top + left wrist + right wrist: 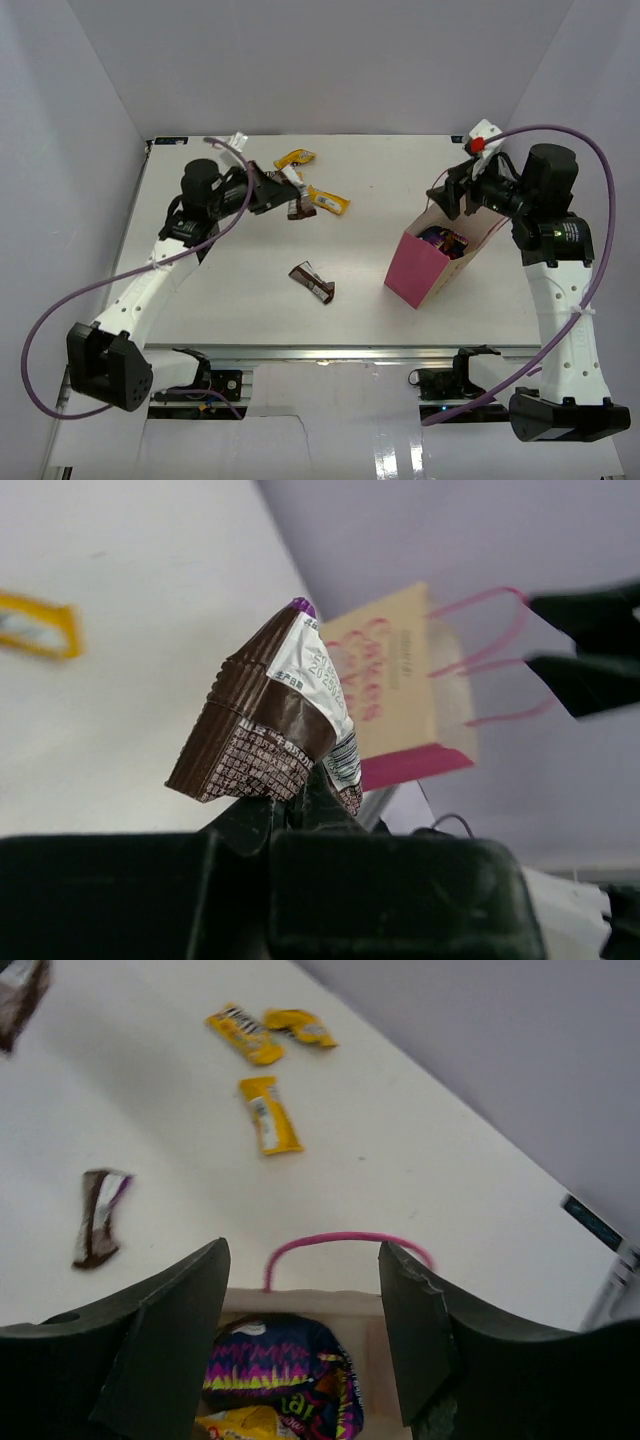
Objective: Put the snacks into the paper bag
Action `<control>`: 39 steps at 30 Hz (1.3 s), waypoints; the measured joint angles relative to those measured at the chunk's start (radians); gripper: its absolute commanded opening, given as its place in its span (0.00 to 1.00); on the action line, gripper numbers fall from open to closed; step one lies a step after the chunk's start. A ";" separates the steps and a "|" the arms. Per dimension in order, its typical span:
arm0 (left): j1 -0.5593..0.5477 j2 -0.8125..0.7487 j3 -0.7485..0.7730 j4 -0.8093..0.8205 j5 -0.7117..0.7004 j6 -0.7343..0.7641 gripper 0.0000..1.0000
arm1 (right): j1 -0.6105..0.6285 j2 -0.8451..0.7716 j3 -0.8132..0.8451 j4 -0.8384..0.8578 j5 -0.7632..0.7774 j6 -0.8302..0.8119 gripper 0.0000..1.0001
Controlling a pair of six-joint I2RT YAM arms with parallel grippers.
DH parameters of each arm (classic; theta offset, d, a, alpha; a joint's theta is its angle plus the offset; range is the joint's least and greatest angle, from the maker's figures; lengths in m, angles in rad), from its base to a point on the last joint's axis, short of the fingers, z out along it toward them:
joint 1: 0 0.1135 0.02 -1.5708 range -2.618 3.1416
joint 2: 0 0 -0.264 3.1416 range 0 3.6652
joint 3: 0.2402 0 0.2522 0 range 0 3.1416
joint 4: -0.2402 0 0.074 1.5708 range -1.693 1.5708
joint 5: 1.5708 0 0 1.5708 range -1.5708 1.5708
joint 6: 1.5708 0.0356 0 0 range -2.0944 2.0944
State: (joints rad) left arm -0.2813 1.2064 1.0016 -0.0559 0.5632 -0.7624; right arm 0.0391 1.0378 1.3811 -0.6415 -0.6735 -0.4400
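Paper bag (415, 270) with crinkly bag (275, 1370), yellow pack (235, 1425); left jaws pinching brown bar (262, 730), right jaws spread.

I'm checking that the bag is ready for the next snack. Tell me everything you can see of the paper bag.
The paper bag is magenta-pink on one outer face and tan kraft with pink print on another, with thin pink cord handles. It stands upright, mouth open, on the right side of the table. Inside lie a dark blue-purple crinkly bag and a yellow pack. The open right gripper hangs over its rim by one handle; whether it touches the paper cannot be told.
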 measured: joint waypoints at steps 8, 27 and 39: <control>-0.374 0.356 0.466 0.110 0.107 0.101 0.00 | -0.025 -0.023 0.078 0.234 0.504 0.275 0.62; -0.611 0.711 0.825 0.107 0.029 0.217 0.07 | -0.061 -0.044 0.076 0.330 0.681 0.367 0.63; -0.652 0.822 0.936 -0.004 -0.062 0.256 0.67 | -0.061 -0.045 0.062 0.328 0.520 0.352 0.69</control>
State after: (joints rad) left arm -0.9337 2.0289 1.9373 -0.0601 0.5011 -0.5064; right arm -0.0223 0.9928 1.4433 -0.3138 -0.1532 -0.0883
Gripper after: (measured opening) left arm 0.650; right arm 0.619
